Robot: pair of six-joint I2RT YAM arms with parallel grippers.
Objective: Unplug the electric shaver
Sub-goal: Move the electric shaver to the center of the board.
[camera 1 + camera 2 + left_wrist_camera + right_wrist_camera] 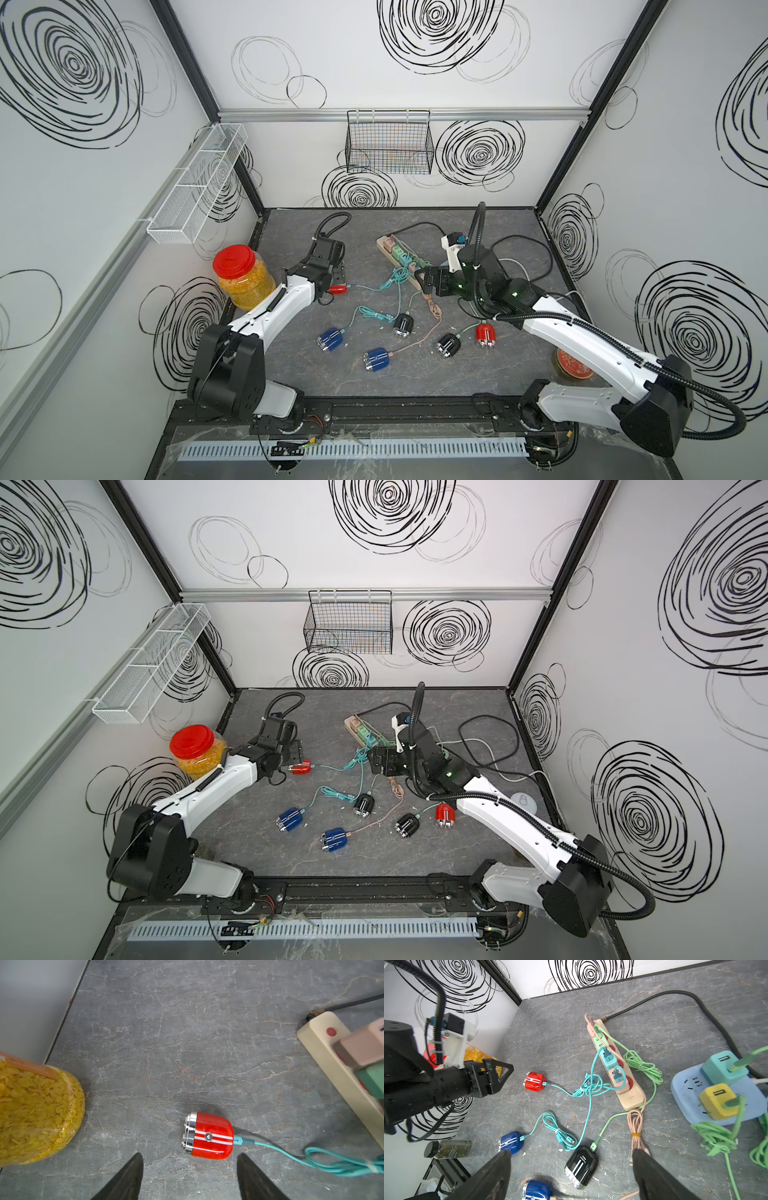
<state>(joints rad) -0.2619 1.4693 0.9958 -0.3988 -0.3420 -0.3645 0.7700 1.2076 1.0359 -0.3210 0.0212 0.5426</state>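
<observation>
Red shaver (337,289) left of the strip (381,241) in both top views, left gripper (326,289) beside it, tips mostly hidden, left wrist view, jaws wide, shaver ahead of them, teal cable (246,1140) plugged in, strip cut off, right wrist view, right gripper (571,1153) wide, empty.

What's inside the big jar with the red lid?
The jar is filled with little yellow pieces, like pasta shells, seen through its clear wall. The lid hides the top, and the left arm covers part of it.
</observation>
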